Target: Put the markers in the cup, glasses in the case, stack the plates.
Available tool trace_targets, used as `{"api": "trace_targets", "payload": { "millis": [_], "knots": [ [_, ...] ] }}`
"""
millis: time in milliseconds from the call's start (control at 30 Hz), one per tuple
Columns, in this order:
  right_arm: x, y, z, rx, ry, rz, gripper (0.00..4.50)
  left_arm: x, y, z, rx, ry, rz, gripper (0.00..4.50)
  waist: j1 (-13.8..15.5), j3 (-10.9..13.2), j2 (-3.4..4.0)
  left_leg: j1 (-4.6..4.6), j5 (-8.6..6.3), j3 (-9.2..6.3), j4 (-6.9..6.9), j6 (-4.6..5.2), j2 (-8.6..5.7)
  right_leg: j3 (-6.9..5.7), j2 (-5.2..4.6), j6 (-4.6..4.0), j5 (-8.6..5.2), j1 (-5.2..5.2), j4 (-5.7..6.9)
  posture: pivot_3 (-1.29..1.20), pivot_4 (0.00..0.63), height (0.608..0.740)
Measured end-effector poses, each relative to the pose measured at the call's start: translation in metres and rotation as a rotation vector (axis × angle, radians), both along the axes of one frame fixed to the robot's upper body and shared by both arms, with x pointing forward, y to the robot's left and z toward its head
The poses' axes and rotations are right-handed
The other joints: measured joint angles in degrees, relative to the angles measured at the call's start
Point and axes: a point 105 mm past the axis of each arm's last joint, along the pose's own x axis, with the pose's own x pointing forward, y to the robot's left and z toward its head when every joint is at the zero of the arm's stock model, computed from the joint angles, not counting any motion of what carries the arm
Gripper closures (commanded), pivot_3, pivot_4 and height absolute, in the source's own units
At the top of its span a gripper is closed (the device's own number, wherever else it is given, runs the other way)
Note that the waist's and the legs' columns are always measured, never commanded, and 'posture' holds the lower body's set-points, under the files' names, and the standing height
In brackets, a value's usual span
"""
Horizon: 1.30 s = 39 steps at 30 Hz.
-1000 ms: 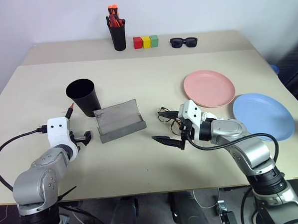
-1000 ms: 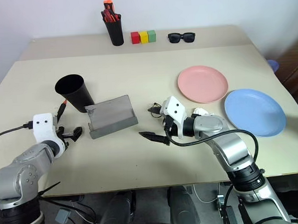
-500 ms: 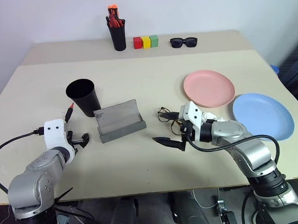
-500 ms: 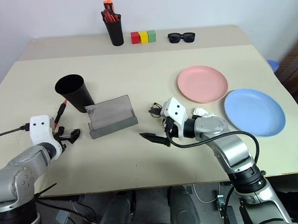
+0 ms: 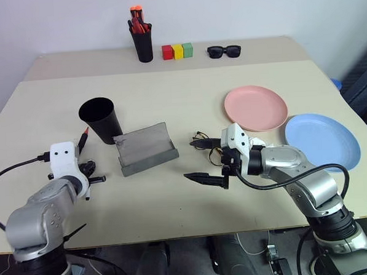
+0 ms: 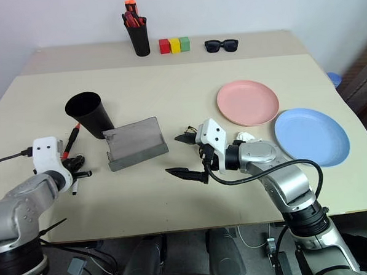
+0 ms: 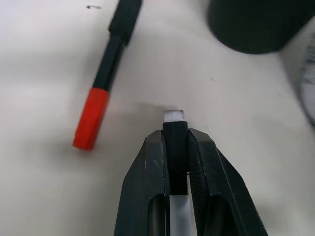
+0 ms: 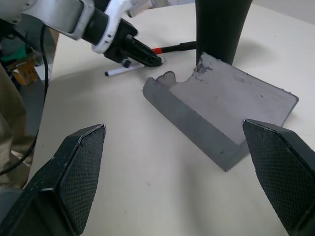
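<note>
Just left of the black cup (image 5: 99, 117) and nearer the robot, the left gripper (image 7: 175, 135) has its claw pinched narrow on a slim white-barrelled marker (image 7: 175, 145), gripping at the black section near its white tip. Whether it's clear of the table, I cannot tell. The red marker (image 7: 98, 105) lies loose beside it, its far end almost reaching the cup's foot.

These pens should be light and stiff, but the round, smooth barrels will likely roll or swivel in a pinch. A hold nearer mid-barrel would probably steady this one for the drop into the cup.

Right of the cup, touching its base, the grey case (image 5: 146, 149) stands open. Farther right, the wire-framed glasses (image 5: 205, 142) lie on the table, by the right gripper (image 5: 191, 159), whose claw gapes wide and empty. Beyond them, far right of the cup, the pink plate (image 5: 256, 107) and blue plate (image 5: 322, 141) lie unstacked.

A second ago the left claw stood wide over the table; now it's clamped. The right claw is as wide as before.
</note>
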Motion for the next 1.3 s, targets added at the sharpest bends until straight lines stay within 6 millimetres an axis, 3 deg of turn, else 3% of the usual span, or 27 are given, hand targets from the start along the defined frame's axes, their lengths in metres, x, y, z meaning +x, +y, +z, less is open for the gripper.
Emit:
{"api": "trace_targets", "payload": {
  "millis": [133,233,333,467,667,767,1000,1300],
  "knots": [
    [0.007,0.003,0.011,0.038,-0.027,-0.009,0.00,-0.008,-0.006,0.041,-0.018,-0.200,-0.153,4.47,0.08,0.00,0.00,0.00,0.00,0.03,0.04,0.00,-0.01,0.01,-0.03,-0.09,-0.04,0.03,-0.04,0.00,0.150,0.740],
    [0.020,0.014,0.037,0.148,-0.081,-0.039,0.00,-0.005,-0.026,0.092,-0.082,-0.432,-0.289,4.47,0.23,0.00,-0.01,0.00,0.03,-0.02,0.07,-0.05,0.00,-0.02,-0.01,-0.10,-0.02,0.05,-0.02,0.00,0.150,0.740],
    [0.029,0.031,0.059,0.278,-0.135,-0.070,0.00,0.009,-0.030,0.145,-0.070,-0.661,-0.257,4.47,0.35,-0.02,-0.05,0.03,0.04,-0.05,0.06,-0.07,-0.01,-0.04,0.00,-0.05,0.00,0.13,-0.04,0.00,0.150,0.740],
    [0.047,0.040,0.075,0.356,-0.205,-0.176,0.00,0.038,-0.028,0.179,0.015,-0.808,-0.129,4.47,0.27,-0.02,-0.04,0.01,0.04,-0.06,-0.04,-0.07,-0.02,-0.04,0.01,0.18,0.11,0.06,-0.03,0.00,0.150,0.740],
    [0.051,0.051,0.074,0.366,-0.215,-0.208,0.00,0.079,-0.037,0.177,0.151,-0.848,-0.104,4.47,0.09,-0.01,-0.02,-0.04,0.04,-0.05,-0.10,-0.07,-0.02,-0.04,0.02,0.20,0.12,-0.06,0.01,0.00,0.150,0.740],
    [0.049,0.056,0.071,0.364,-0.213,-0.204,0.00,0.090,-0.044,0.170,0.213,-0.857,-0.133,4.47,-0.07,0.00,-0.01,-0.04,0.04,-0.05,-0.10,-0.07,-0.01,-0.04,0.02,0.20,0.12,-0.07,0.01,0.00,0.150,0.740],
    [0.049,0.054,0.062,0.358,-0.192,-0.230,0.00,0.088,-0.037,0.143,0.269,-0.825,-0.119,4.47,0.01,0.00,-0.01,-0.04,0.05,-0.06,-0.08,-0.06,-0.01,-0.03,0.02,0.20,0.12,-0.06,0.04,0.00,0.150,0.740],
    [0.047,0.057,0.062,0.365,-0.187,-0.220,0.00,0.085,-0.034,0.126,0.263,-0.812,-0.088,4.47,0.02,0.00,-0.01,-0.04,0.05,-0.07,-0.07,-0.06,-0.01,-0.04,0.02,0.21,0.12,-0.05,0.05,0.00,0.150,0.740]
  ]
}}
